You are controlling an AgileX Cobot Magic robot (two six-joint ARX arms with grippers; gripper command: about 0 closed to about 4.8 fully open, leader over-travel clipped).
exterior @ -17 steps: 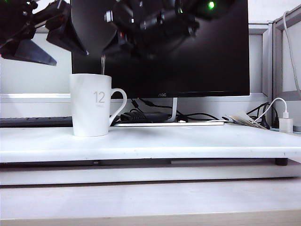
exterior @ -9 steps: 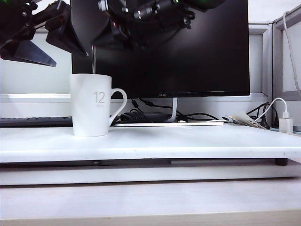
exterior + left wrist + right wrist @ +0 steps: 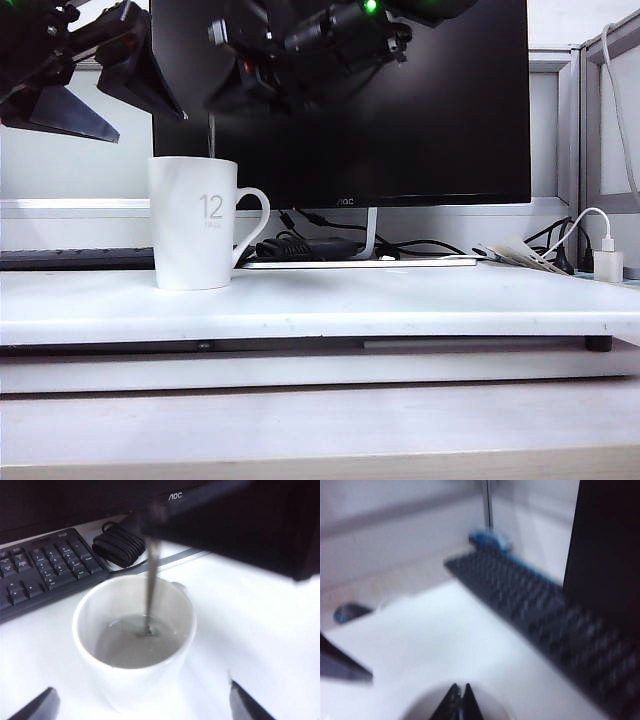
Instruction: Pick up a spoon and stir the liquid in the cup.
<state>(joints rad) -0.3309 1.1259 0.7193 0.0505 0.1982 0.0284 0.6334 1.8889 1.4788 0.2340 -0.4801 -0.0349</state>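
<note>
Cup [image 3: 194, 222] stood at the tabletop's [image 3: 400, 300] left of frame. Spoon [image 3: 211, 136] dipped upright into its liquid, pinched by right gripper [image 3: 222, 98] above. Left gripper [image 3: 90, 85], upper left, jaws wide, empty. Monitor [image 3: 440, 120] behind.

A tall white cup [image 3: 195, 222] with a grey "12" is seen standing upright on the white surface [image 3: 400, 300], at the left side, its looped handle turned to the right. A thin grey spoon [image 3: 211, 137] is held upright over it, and its lower end goes down behind the rim. The handle is gripped from above by the right claw [image 3: 222, 100], which is dark against the black monitor [image 3: 440, 110]. The left claw [image 3: 95, 95] is kept up at the left with its fingers spread, apart from the cup. Black cables [image 3: 300, 245] lie behind.
</note>
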